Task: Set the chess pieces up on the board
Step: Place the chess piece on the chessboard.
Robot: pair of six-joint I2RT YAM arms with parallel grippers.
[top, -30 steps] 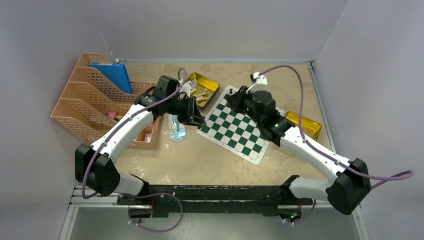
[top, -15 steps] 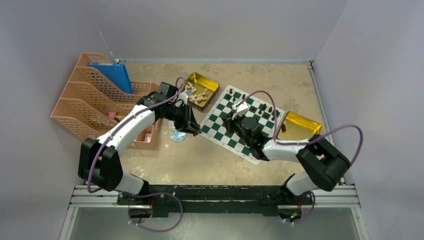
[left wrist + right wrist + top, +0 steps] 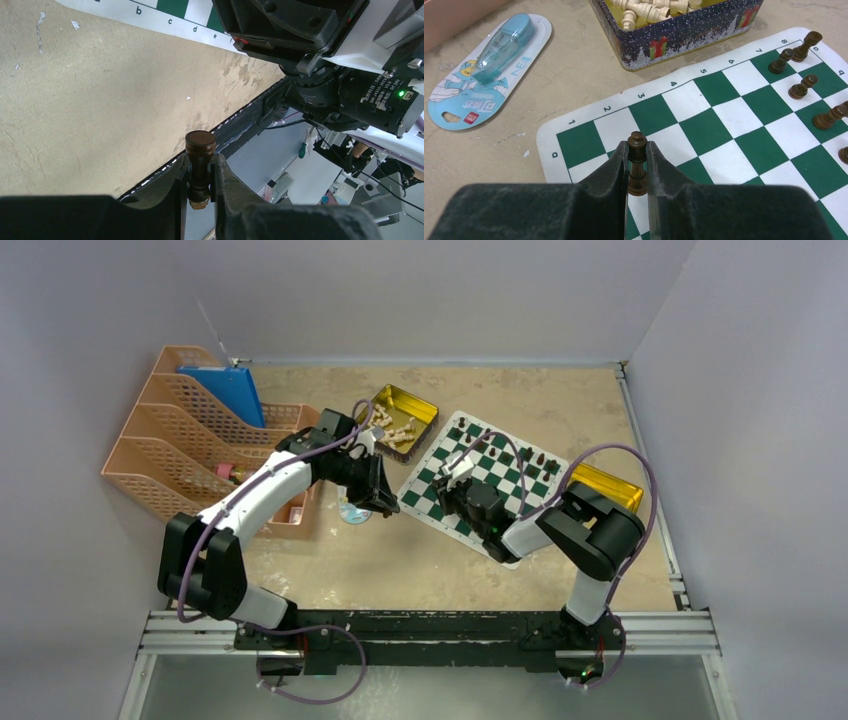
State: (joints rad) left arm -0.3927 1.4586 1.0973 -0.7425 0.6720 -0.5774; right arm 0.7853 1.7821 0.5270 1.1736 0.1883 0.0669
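left gripper (image 3: pixel 200 175): nearly closed, fingers clamped on the stem of the left piece
left piece (image 3: pixel 200 145): dark brown, its broad round end sticking out past the fingertips (which end that is, I cannot tell)
left gripper, place: above bare tabletop (image 3: pixel 420 560), just off the left corner of the board (image 3: pixel 425 485) and near the blister pack (image 3: pixel 484 70)
right gripper (image 3: pixel 637 167): nearly closed as well, fingers pinching the right piece
right piece (image 3: pixel 637 145): dark brown, upright, knobbed top showing above the fingertips
right gripper, place: over the board's left end, by the squares next to the printed 2 and 3; whether the piece's foot touches the mat cannot be told
board: green and white checks with a white border, lying flat and turned at an angle to the tabletop's edges
dark pieces (image 3: pixel 802 86): several stand on the squares at the board's far end, around the printed 7 and 8
pale pieces (image 3: pixel 644 6): heaped in the tin (image 3: pixel 684 32), which sits just beside the board's far left edge
second tin (image 3: pixel 610 490): at the board's right side, gold inside
blister pack, contents: a pale blue plastic item on a printed card, lying flat
rack (image 3: pixel 170 455): orange, at the tabletop's left, with a blue folder (image 3: pixel 228 392) in it
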